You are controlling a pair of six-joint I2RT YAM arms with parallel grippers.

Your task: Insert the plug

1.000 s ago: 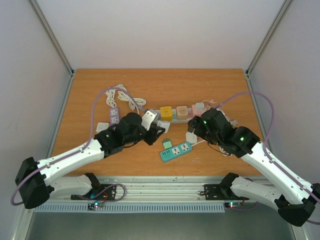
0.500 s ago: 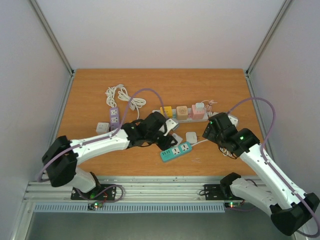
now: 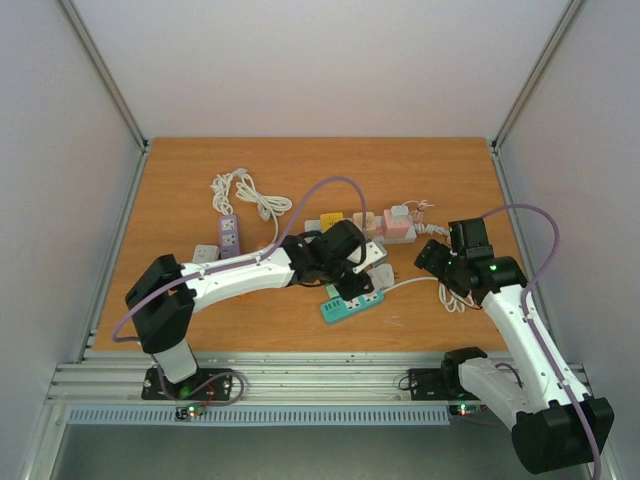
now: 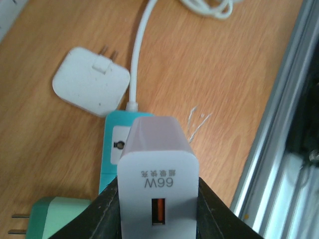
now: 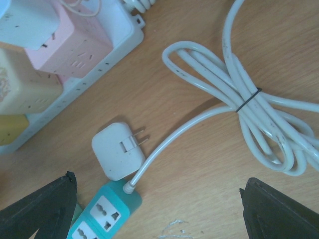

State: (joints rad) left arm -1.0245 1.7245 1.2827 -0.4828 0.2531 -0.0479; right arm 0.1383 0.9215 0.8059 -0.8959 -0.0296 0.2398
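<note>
My left gripper (image 4: 157, 219) is clenched on the white rectangular 66W charger plug (image 4: 157, 164), holding it directly over the teal plastic power strip (image 4: 110, 149). My right gripper (image 5: 159, 209) is released, jaws wide, near the bundled white cable (image 5: 259, 114).

- Left arm (image 3: 240, 278): white links, black joints.
- Right arm (image 3: 530, 330): the same white links and black joints, with a green light (image 3: 492, 267) near the wrist.
- Cables (image 3: 330, 183): purple, one running along each arm.
- Bases (image 3: 186, 384): black, with small red and green lights beside them.
- Fingers (image 5: 42, 209): black and tapered.
</note>
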